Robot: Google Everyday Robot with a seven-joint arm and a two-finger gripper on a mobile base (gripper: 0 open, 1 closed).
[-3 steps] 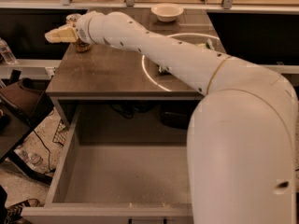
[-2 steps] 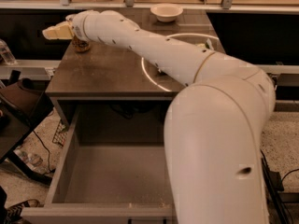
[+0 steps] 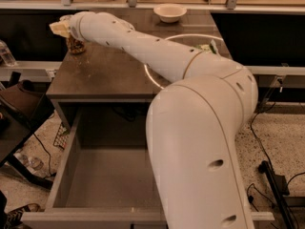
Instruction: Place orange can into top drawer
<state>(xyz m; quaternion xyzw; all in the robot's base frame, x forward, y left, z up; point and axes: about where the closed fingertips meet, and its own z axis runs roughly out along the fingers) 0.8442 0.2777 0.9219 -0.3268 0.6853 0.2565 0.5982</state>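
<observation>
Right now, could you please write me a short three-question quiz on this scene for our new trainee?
1. True or false: the orange can already lies in the top drawer.
2. Where is the gripper? A) inside the drawer B) close by the can at the far left corner of the table C) down at the floor
3. Fill in: the top drawer stands ____.
Key: 1 false, the can stands on the table; 2 B; 3 open.
</observation>
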